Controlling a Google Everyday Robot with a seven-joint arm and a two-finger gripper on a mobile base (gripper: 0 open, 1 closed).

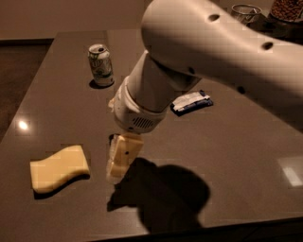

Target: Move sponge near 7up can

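The pale yellow sponge (59, 168) lies flat at the front left of the dark table (246, 151). The 7up can (101, 64) stands upright at the back left, well apart from the sponge. My gripper (118, 163) hangs low over the table just to the right of the sponge, a small gap from its right edge. The big white arm fills the upper middle and right of the view.
A small blue-and-white wrapped packet (191, 102) lies on the table right of the arm. A clear glass (246, 12) and a jar of brown contents (286, 12) stand at the back right corner. The table's front edge runs along the bottom.
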